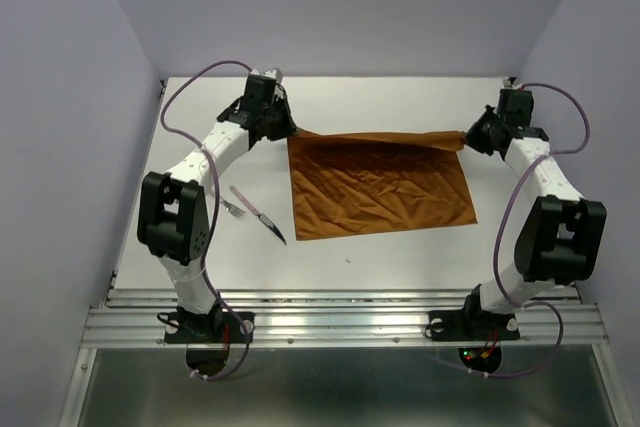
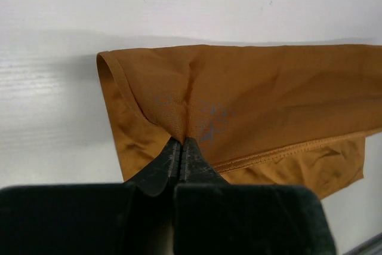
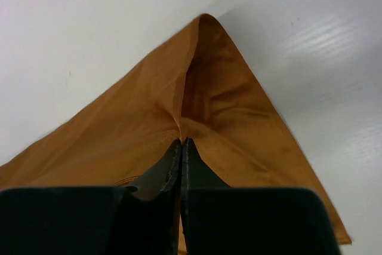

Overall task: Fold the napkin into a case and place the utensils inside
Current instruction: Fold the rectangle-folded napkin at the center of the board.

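Rust-orange napkin (image 1: pixel 380 187) spread on white table (image 1: pixel 400 272), centre to right, heavily creased, near edge flat on the surface. Far edge raised and stretched between its two corners. Far-left corner pinched in left gripper (image 1: pixel 291 133), far-right corner pinched in right gripper (image 1: pixel 466 137). Both claws clamped tight on cloth, no gap visible between the dark fingers.

Left wrist view: fingertips (image 2: pixel 167 158) pressed together on a small tuck of fabric. Cloth doubled over at that spot, rounded fold at left, stitched hem running off to the right under the upper layer. White tabletop behind.

Right wrist view: fingertips (image 3: pixel 194 159) likewise closed on a pucker of napkin. Corner rising to a peak beyond the tips, fabric sloping away on both sides.

Utensils (image 1: pixel 258 213) lying on bare table left of napkin, apart from it, near left arm (image 1: pixel 215 152). One long piece with pale pinkish handle and dark pointed end, angled toward near-right. Second, shorter silver piece just beside it on the left, possibly a fork, too small to tell.

Purple cables (image 1: pixel 200 77) looping off both arms near the far corners.

Napkin mostly one open sheet, utensils outside it.
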`<state>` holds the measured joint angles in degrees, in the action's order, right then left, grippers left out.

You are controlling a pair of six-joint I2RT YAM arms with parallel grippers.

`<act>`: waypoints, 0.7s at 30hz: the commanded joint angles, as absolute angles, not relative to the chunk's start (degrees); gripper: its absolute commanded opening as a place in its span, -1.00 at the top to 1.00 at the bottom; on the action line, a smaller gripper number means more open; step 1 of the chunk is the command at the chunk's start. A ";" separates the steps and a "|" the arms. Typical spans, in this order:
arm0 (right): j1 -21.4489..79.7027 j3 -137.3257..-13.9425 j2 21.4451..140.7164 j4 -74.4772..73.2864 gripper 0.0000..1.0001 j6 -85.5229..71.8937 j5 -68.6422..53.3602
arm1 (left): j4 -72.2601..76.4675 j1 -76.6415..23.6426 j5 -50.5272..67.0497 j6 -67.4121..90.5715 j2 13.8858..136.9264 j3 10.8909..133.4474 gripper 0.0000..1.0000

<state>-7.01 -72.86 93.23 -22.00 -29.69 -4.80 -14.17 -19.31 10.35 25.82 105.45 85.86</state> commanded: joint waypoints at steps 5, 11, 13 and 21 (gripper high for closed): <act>-8.96 -60.92 81.31 -25.31 0.99 -34.19 -6.95 | -13.71 -24.86 9.40 28.12 90.10 73.14 1.00; -9.49 -54.50 74.98 -26.63 0.98 -35.86 -8.08 | -11.43 -27.33 9.40 30.67 84.82 63.38 1.00; -9.49 -52.22 73.57 -26.72 0.99 -35.86 -8.09 | -10.20 -28.47 9.32 31.81 83.59 60.05 1.00; -9.49 -49.75 71.81 -28.20 0.99 -33.58 -1.68 | -6.42 -31.20 9.05 33.75 80.42 52.39 1.00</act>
